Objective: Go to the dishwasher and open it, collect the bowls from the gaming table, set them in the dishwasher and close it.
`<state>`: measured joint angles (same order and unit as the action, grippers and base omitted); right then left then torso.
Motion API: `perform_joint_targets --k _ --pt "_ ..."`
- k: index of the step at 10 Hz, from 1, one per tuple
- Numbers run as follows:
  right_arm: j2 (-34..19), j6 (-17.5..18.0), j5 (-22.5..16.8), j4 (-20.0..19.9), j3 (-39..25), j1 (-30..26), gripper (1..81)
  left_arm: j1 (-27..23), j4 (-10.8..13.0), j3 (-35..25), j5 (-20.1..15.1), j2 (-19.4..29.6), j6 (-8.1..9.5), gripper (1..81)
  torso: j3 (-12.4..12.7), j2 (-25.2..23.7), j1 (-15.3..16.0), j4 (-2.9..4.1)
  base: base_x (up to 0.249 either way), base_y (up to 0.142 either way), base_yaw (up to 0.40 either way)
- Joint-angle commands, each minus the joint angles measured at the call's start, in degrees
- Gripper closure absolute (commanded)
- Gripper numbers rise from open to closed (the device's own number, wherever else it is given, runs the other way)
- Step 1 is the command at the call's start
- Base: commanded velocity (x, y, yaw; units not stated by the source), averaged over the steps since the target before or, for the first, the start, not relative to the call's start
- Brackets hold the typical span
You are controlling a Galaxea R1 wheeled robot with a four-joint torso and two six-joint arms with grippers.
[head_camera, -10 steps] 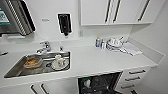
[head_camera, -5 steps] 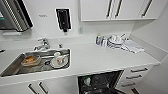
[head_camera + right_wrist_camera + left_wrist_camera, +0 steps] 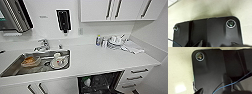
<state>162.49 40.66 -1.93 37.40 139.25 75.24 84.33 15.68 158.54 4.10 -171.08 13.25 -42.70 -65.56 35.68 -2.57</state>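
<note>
The dishwasher [image 3: 100,83] stands open under the white counter [image 3: 100,62], its dark inside and rack showing at the lower edge of the head view. At the rack's left lies a pale green rounded thing [image 3: 87,81], too blurred to name. The gaming table is out of view. In both wrist views the robot's dark plate hangs over a pale speckled floor [image 3: 179,72] [image 3: 205,8].
A steel sink [image 3: 37,63] holding a mug, a plate and a bowl of food is set in the counter's left. Bottles and stacked white dishes [image 3: 113,41] stand at the back right. Drawers [image 3: 136,75] are to the right of the dishwasher; white wall cabinets [image 3: 115,10] hang above.
The whole head picture has shifted slightly, so the camera moved. A little more of the open dishwasher shows. Nothing on the counter has moved.
</note>
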Motion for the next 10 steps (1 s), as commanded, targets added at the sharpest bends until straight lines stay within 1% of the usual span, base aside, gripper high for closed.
perform_joint_targets --k 1,2,3,4,6,7,8,10 --pt "-0.12 1.62 -1.94 -10.13 0.39 -10.05 1.0 -1.14 0.06 0.11 -3.57 0.21 -0.42 1.0 0.00 0.00 0.00 0.00 0.000 0.000 0.000" --pt "-0.38 1.62 -1.85 -12.35 0.39 -11.81 1.0 -1.05 0.06 0.11 -3.66 0.04 -0.42 1.0 -0.02 0.00 0.02 0.00 0.000 0.000 0.000" --pt "-0.65 1.62 -1.77 -15.87 0.48 -14.00 1.0 -0.88 0.06 0.11 -3.66 -0.05 -0.42 1.0 -0.04 0.00 0.05 0.00 0.000 0.000 0.000" --pt "-1.17 1.71 -0.46 -19.01 0.92 -16.20 1.0 -0.88 0.14 0.11 -3.74 -0.05 -0.42 1.0 -0.06 0.00 0.05 0.00 0.000 0.000 0.000" --pt "-3.46 1.88 0.26 -24.47 -1.80 -19.99 1.0 -0.79 0.14 0.11 -3.83 -0.14 -0.42 1.0 -0.06 0.00 0.07 0.00 0.000 0.000 0.000" --pt "-3.99 1.88 0.68 -25.62 -2.76 -21.22 1.0 -0.70 0.14 0.11 -3.83 -0.14 -0.42 1.0 -0.09 0.00 0.07 0.00 0.000 0.000 0.000" --pt "-4.08 1.88 2.09 -26.15 -3.29 -22.53 1.0 -0.53 0.14 0.11 -3.83 -0.14 -0.42 1.0 -0.09 0.00 0.07 0.00 0.000 0.000 0.000" --pt "-5.29 1.88 2.28 -27.81 -7.83 -25.78 1.0 -0.44 0.14 0.11 -3.83 -0.23 -0.42 1.0 -0.11 0.00 0.07 0.00 0.000 0.000 0.000"
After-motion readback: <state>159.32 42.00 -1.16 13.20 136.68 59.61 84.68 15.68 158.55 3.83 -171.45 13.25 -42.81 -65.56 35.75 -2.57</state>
